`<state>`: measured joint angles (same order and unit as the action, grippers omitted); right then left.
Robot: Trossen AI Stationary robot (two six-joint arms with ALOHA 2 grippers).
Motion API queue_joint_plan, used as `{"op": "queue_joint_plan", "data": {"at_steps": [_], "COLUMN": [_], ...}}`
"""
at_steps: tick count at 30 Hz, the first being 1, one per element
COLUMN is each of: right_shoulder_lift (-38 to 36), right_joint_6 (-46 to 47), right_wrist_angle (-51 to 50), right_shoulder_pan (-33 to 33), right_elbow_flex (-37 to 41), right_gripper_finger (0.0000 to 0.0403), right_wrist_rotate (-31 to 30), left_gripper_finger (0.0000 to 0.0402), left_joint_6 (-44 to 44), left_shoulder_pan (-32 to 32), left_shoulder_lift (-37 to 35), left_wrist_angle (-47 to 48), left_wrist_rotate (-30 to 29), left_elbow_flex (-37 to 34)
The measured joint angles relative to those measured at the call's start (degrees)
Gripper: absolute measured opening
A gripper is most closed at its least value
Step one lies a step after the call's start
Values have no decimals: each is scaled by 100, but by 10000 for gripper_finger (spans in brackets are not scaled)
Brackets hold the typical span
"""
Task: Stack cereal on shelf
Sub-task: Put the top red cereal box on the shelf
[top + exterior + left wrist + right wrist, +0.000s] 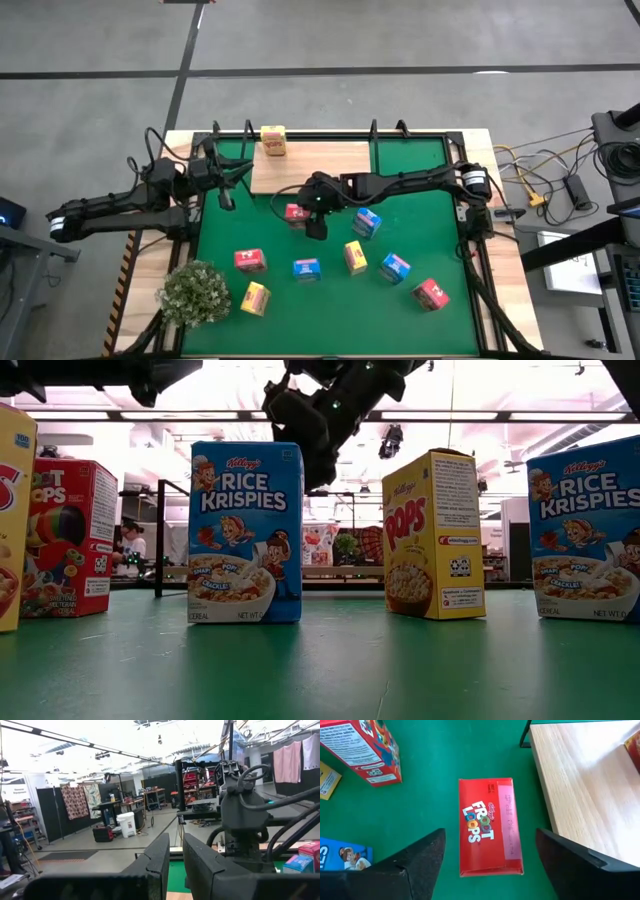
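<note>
The right pincer point(314, 222) hangs over the green mat point(420, 230), released, its two dark fingers point(415, 865) spread wide to either side of a red Froot Loops carton point(490, 826) that stands upright beneath it, apart from both fingers. This carton rests on the mat just beside the near edge of the shelf point(320, 165), a light wooden board at the far side of the worktop point(505, 250). One yellow carton point(273, 140) stands on the shelf at its far left corner. The remaining cartons are scattered across the mat: a blue carton point(367, 222) just right of the pincer, a second yellow carton point(355, 256), two more blue cartons point(306, 268) point(395, 267), two further red cartons point(249, 260) point(431, 293), and a third yellow carton point(255, 298) near the plant point(194, 292). The left pincer point(227, 190) waits at the left end of the shelf, its fingers point(150, 865) standing slightly apart and grasping nothing.
</note>
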<state>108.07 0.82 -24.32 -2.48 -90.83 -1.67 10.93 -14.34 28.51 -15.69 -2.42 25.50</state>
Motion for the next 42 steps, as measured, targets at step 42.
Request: {"op": "queue_joint_plan", "data": {"at_steps": [42], "right_shoulder_lift": [-807], "right_joint_6": [-963], "right_wrist_angle": [-81], "right_shoulder_pan": [-938], "right_elbow_flex": [3], "right_gripper_finger": [180], "right_wrist_rotate": [57], "left_gripper_finger": [36], "left_joint_6": [16], "left_shoulder_pan": [1], "left_shoulder_lift": [0], "left_wrist_angle": [-57], "left_wrist_rotate": [0], "left_elbow_flex": [0]}}
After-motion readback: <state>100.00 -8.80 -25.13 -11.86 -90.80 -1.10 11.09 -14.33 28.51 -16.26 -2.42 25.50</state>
